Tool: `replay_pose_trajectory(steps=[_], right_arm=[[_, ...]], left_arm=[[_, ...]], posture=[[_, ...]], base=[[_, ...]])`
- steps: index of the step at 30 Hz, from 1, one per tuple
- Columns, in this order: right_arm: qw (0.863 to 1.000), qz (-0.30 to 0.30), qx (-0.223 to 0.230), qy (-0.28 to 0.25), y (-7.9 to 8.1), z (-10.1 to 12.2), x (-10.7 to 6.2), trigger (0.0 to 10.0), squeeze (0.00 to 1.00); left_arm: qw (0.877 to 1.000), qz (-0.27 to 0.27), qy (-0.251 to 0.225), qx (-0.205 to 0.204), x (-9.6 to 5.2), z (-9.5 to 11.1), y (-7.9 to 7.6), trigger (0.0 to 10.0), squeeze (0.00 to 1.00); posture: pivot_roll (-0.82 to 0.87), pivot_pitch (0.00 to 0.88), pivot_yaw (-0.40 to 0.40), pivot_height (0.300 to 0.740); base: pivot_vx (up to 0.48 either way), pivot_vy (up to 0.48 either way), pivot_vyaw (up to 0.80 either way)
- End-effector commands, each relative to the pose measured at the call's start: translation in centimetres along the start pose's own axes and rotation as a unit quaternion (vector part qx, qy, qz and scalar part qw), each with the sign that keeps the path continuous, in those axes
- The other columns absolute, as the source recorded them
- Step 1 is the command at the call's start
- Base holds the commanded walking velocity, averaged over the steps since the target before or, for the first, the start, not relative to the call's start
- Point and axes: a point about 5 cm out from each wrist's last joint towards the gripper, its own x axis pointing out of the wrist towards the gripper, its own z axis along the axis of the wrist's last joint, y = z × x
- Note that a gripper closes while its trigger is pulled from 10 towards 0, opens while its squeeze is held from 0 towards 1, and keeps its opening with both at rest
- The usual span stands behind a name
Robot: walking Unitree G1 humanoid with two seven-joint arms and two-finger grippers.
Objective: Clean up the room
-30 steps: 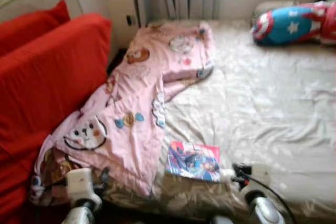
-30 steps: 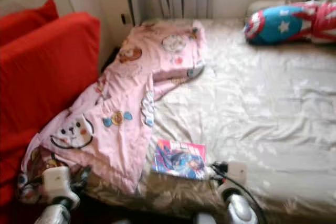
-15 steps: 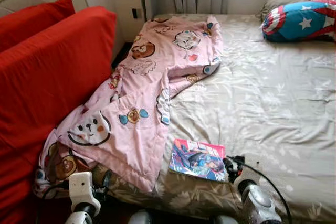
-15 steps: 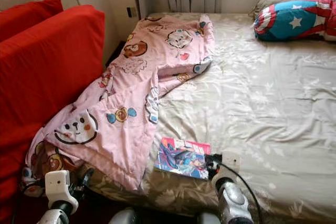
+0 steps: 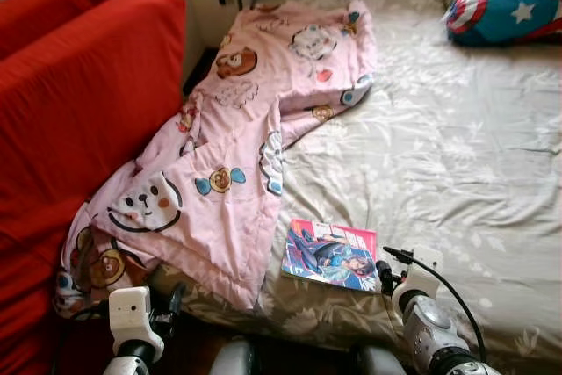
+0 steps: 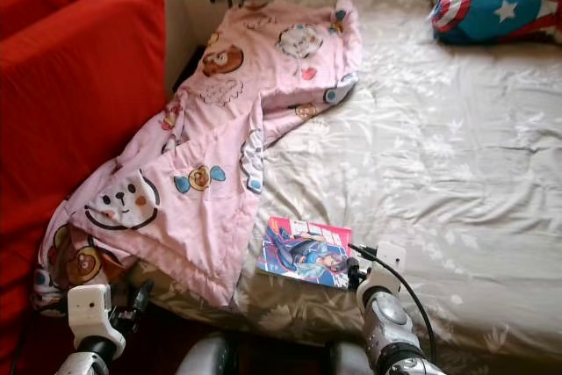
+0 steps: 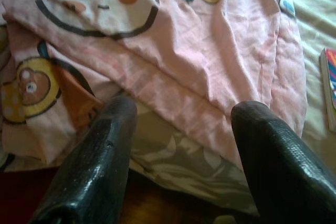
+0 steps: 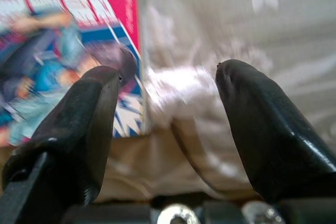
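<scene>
Your right gripper (image 8: 165, 103) has crept up to the comic book (image 5: 331, 255), fingers spread; straddle its near corner next, then close.

Both silver arms reach forward, low — the left end effector (image 7: 181, 145) has its fingers spread wide, and the right end effector (image 8: 168, 129) gapes too, holding nothing.

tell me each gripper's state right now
left gripper: open, empty, by the pink blanket.
right gripper: open, empty, at the comic book.
</scene>
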Motion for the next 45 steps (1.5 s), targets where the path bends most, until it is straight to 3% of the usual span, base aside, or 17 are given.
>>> replay_pose_trajectory(steps=[1, 9, 28, 29, 31, 32, 45], right_arm=[[1.0, -0.007, 0.0, 0.014, -0.3, -0.6, -0.1, 10.0, 0.0], [1.0, -0.025, 0.016, 0.002, -1.0, 0.3, 0.0, 10.0, 0.0], [0.999, -0.011, 0.038, -0.026, -0.5, 1.6, 0.3, 10.0, 0.0], [0.999, -0.011, 0.042, -0.028, -0.5, 1.6, 0.2, 4.4, 0.0], [0.998, -0.009, 0.046, -0.031, -0.5, 1.6, 0.2, 4.4, 0.0], [0.998, -0.008, 0.045, -0.033, -0.6, 1.6, 0.2, 0.0, 0.0], [0.998, -0.008, 0.049, -0.035, -0.8, 1.5, 0.1, 0.0, 0.0]], left_arm=[[1.0, 0.0, 0.01, -0.003, -0.5, -0.2, 0.1, 10.0, 0.0], [1.0, -0.004, 0.017, -0.001, -1.8, 0.5, 0.2, 10.0, 0.0], [1.0, -0.001, 0.03, 0.01, -3.7, 2.0, 0.5, 10.0, 0.0], [0.999, -0.001, 0.031, 0.01, -3.8, 2.0, 0.5, 10.0, 0.0], [0.999, -0.001, 0.033, 0.01, -3.9, 1.9, 0.5, 10.0, 0.0], [0.999, 0.0, 0.035, 0.01, -4.0, 1.9, 0.6, 10.0, 0.0], [0.999, 0.005, 0.039, 0.012, -3.6, 1.6, 0.5, 10.0, 0.0]], posture=[[0.12, 0.248, 0.091, 0.655], [0.15, 0.294, 0.113, 0.655], [0.22, 0.339, 0.16, 0.655], [0.22, 0.339, 0.16, 0.655], [0.22, 0.338, 0.16, 0.655], [0.22, 0.338, 0.16, 0.655], [0.21, 0.312, 0.145, 0.655]], base=[[0.0, 0.0, 0.0], [0.0, 0.0, 0.0], [0.0, 0.0, 0.0], [0.0, 0.0, 0.0], [0.0, 0.0, 0.0], [0.0, 0.0, 0.0], [0.0, 0.0, 0.0]])
